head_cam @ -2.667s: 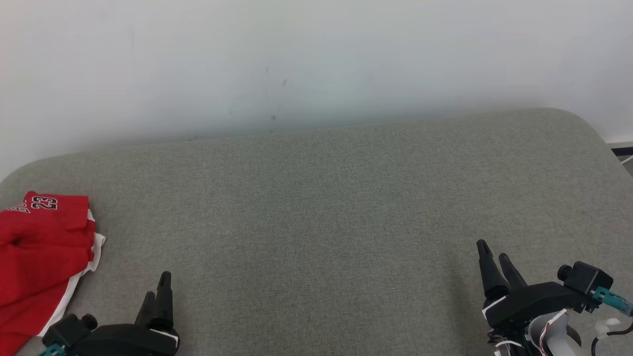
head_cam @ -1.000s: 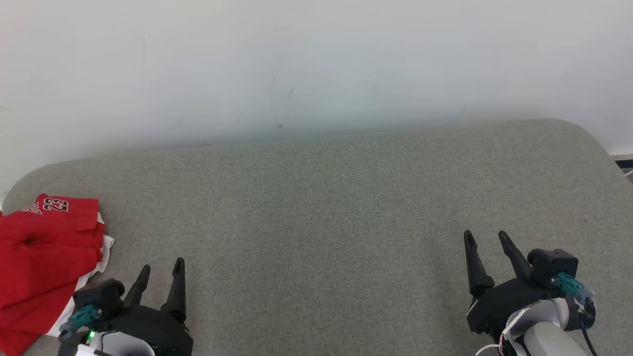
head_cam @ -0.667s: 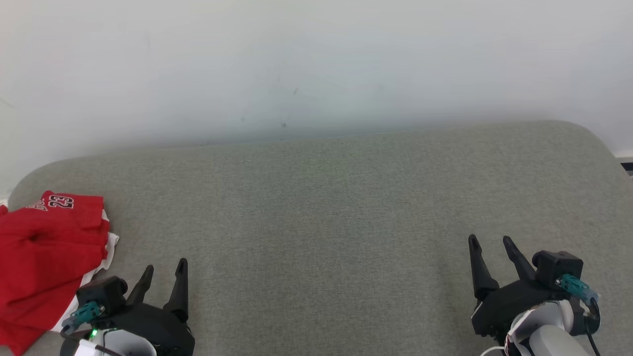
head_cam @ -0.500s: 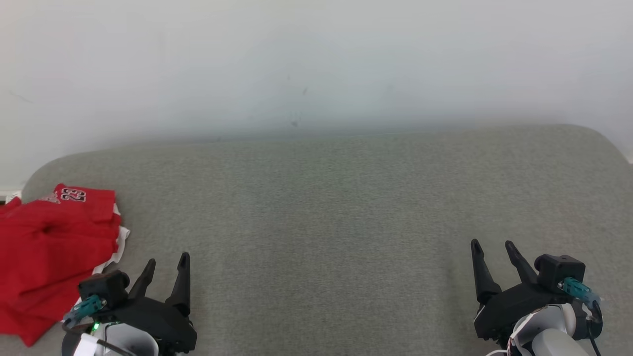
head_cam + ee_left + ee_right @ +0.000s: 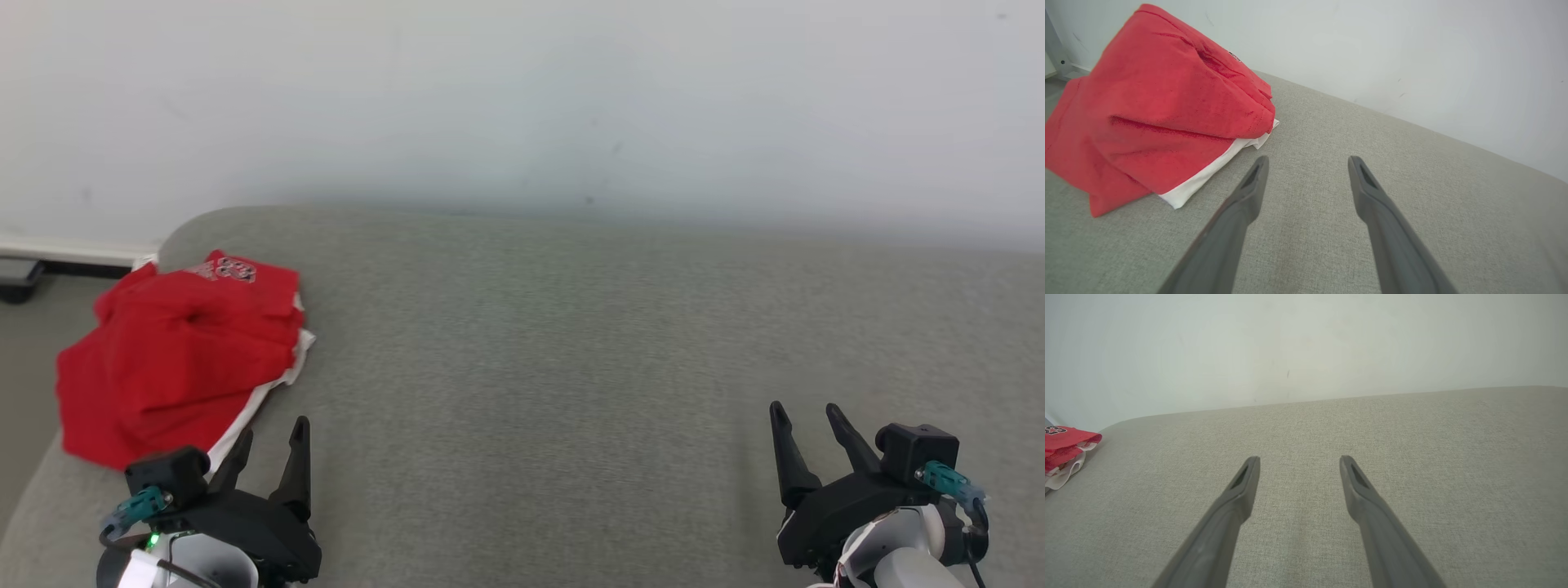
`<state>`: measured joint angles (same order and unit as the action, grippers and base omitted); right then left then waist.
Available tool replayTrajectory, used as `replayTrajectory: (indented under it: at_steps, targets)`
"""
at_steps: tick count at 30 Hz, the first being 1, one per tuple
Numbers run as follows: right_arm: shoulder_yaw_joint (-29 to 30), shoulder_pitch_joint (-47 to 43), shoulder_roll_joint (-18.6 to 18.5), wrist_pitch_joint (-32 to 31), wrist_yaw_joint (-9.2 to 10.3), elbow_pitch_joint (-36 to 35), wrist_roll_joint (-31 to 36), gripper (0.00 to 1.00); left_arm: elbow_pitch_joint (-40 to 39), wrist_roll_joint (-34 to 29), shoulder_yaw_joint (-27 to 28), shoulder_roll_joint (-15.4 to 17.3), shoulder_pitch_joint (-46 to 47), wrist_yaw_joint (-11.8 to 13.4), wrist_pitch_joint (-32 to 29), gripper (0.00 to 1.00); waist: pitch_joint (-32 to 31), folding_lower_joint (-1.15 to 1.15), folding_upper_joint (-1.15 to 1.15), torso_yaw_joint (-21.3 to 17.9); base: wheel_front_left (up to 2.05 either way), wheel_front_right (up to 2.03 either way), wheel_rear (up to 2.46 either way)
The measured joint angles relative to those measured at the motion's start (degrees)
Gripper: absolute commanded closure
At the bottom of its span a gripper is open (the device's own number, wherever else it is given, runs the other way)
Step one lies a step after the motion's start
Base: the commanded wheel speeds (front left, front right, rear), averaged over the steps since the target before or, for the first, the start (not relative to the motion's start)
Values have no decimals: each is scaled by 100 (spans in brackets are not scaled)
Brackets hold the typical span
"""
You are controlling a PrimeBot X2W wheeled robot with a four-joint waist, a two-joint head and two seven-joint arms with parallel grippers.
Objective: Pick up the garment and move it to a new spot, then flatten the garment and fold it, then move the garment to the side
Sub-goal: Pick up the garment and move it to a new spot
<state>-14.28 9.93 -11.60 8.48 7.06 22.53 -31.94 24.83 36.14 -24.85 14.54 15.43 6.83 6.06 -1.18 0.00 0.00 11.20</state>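
The garment (image 5: 175,359) is a crumpled red piece with white trim and a printed number, lying at the left end of the grey cushioned surface (image 5: 555,359). In the left wrist view the garment (image 5: 1151,118) bulks up just left of and beyond my fingers. My left gripper (image 5: 273,433) hovers open just this side of its white edge, nothing between the jaws. My right gripper (image 5: 804,412) is open too, far to the right over bare fabric. From the right wrist, a corner of the garment (image 5: 1065,443) shows at the far left.
A pale wall (image 5: 522,98) runs right behind the cushioned surface. The surface's rounded left end (image 5: 175,233) drops to the floor (image 5: 24,343), where a dark foot of some frame (image 5: 20,286) stands by the skirting.
The head camera has swung left, so the garment and the surface's left end now sit further into view. Both grippers stay open in much the same low positions.
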Motion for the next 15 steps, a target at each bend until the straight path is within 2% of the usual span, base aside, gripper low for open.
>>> replayTrajectory:
  at_steps: [15]
  targets:
    - [9, -223, -1, -100, 0, -292, -40, 0, 62, -33, -53, -98, 235, 22, -350, 0, 62, 0, 0, 1155, 0, 0, 0]
